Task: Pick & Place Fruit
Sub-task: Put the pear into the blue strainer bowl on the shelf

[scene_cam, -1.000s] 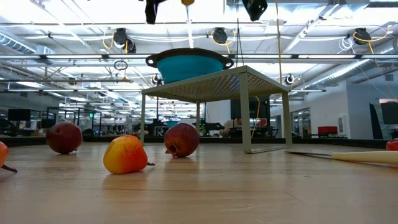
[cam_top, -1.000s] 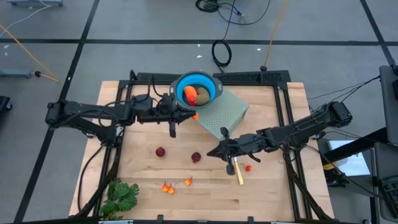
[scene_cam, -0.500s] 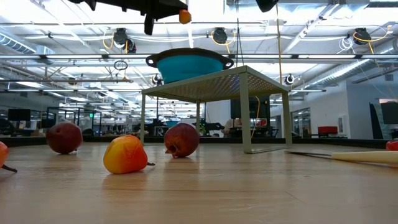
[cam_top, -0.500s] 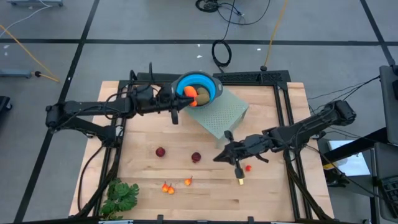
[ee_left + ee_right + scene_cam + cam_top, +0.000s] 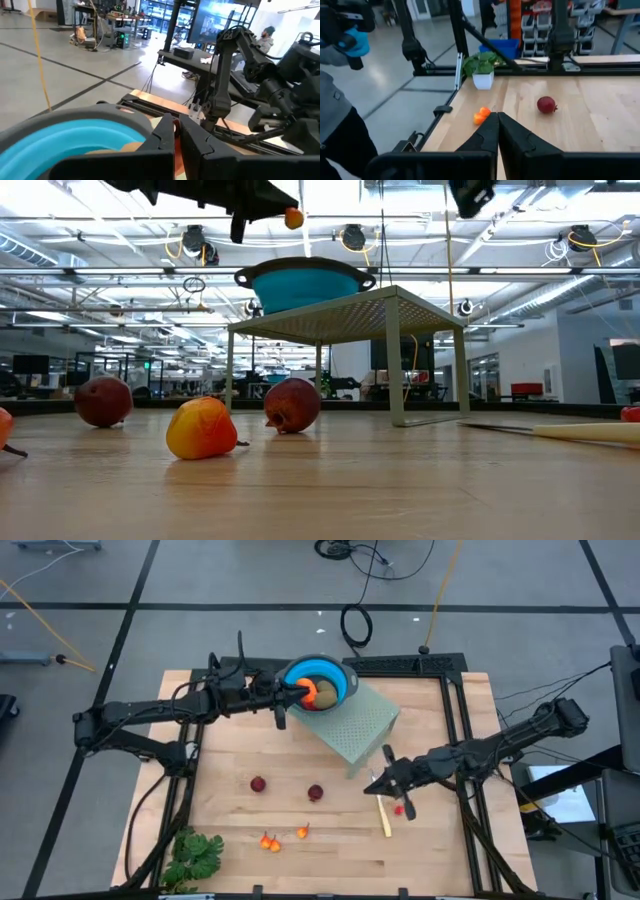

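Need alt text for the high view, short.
Overhead view of a wooden table: the left gripper holds a small orange fruit bit over a blue bowl on a green rack. The right gripper hovers shut near a knife; two dark red balls lie mid-table.

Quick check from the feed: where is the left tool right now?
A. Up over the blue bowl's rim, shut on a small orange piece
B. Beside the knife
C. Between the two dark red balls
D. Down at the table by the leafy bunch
A. The high view has the left tool at the blue bowl on the rack, and the low view shows the small orange piece pinched above the bowl.
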You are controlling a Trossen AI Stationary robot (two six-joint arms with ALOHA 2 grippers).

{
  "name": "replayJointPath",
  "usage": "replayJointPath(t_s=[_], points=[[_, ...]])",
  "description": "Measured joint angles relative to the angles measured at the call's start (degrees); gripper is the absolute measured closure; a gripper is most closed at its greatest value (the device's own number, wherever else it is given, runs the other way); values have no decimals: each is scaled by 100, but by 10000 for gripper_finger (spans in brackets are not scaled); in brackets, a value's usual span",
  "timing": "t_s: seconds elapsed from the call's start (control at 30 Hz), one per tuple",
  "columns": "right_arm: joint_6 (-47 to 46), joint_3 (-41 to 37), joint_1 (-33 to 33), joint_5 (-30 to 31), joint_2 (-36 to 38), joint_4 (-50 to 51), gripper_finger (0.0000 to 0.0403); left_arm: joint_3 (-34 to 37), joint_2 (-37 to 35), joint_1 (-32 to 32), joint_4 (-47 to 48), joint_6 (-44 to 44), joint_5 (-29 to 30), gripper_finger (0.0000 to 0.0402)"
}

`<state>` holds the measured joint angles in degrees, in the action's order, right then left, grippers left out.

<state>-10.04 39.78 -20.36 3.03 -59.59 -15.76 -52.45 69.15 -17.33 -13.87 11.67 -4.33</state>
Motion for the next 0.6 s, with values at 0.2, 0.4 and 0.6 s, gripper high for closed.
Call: replayJointPath(t_s=[0.2, 0.4, 0.6], points=[[0, -804, 0, 155, 778, -689, 403, -795, 155, -116, 1249, -477, 150, 401], [0, -1333, 0, 161, 1434, -919, 403, -1869, 576, -214, 2481, -1116, 415, 401], [-4, -1731, 0, 146, 1951, -974, 403, -2508, 1042, -420, 2858, -1464, 442, 401]])
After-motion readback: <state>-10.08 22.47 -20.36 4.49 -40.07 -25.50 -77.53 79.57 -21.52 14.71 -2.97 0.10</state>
